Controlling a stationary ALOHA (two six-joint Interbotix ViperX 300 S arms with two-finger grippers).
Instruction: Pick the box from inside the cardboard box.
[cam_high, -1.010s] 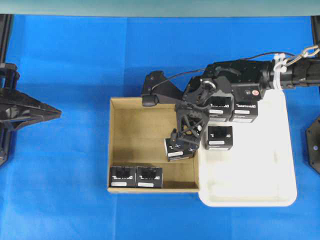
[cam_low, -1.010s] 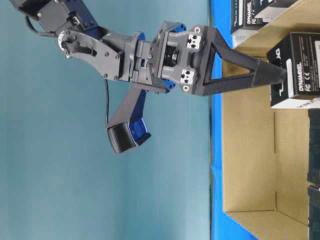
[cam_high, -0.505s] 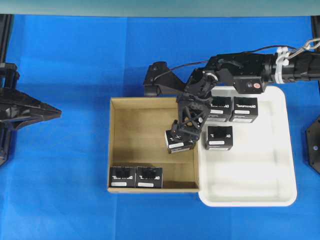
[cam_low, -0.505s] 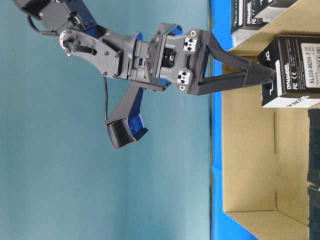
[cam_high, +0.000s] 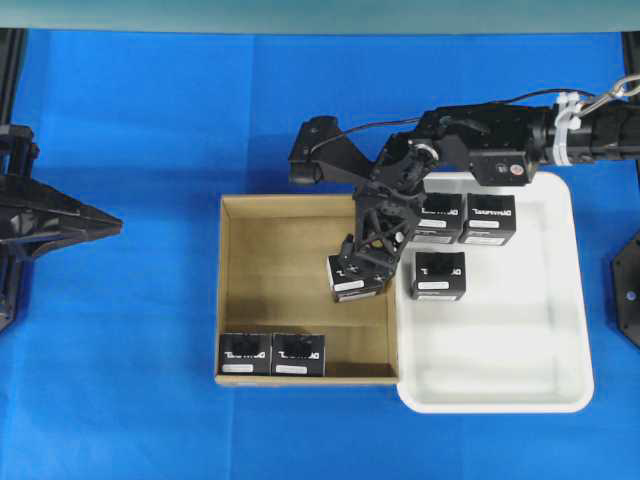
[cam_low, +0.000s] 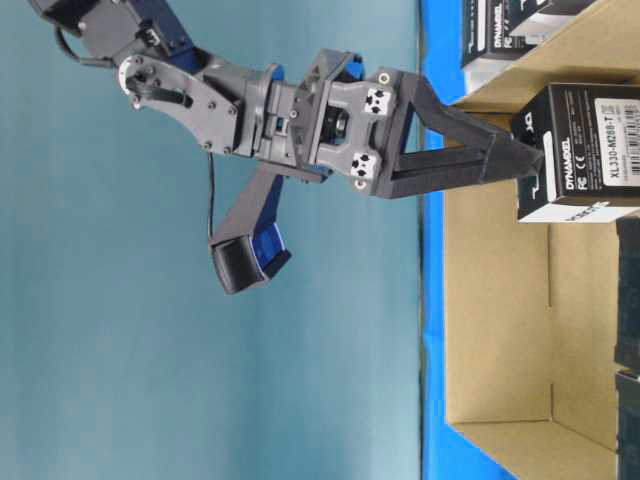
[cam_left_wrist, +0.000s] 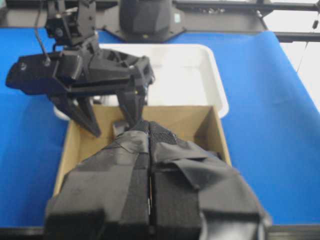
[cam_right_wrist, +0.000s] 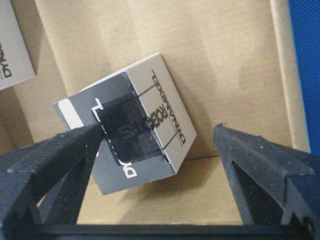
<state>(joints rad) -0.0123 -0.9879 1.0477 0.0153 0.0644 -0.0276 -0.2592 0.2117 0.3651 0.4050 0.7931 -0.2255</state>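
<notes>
Alt text: overhead view of a blue desk (cam_high: 120, 350) with a low brown cardboard box (cam_high: 219, 290) in the middle and a white tray (cam_high: 520, 350) touching its right wall.

Nearest, two black boxes (cam_high: 271, 354) sit side by side against the cardboard box's near wall, at its left corner. They are out of the arm's way and untouched.

Further back, beside the right wall, is the box (cam_high: 350, 283) being picked. It is inside the cardboard box and turned at an angle to the walls. The right gripper (cam_high: 368, 262) reaches down over it with its jaws spread wide, straddling it. In the wrist view one finger (cam_right_wrist: 75, 150) touches or overlaps the box's edge, while the other (cam_right_wrist: 260, 160) stands well apart. Nothing is grasped. The wide spread probably leaves room to line up with the skewed box before closing.

Its top reads "DYNAMIXEL". A white side label seen from table level reads "XL330-M288-T".

Farther still, in the tray's far left corner, three more black boxes (cam_high: 440, 275) stand together. They carry the same lettering.

At the desk's left edge the left gripper (cam_high: 112, 222) is parked clear of everything, with its taped fingers pressed together and empty.
</notes>
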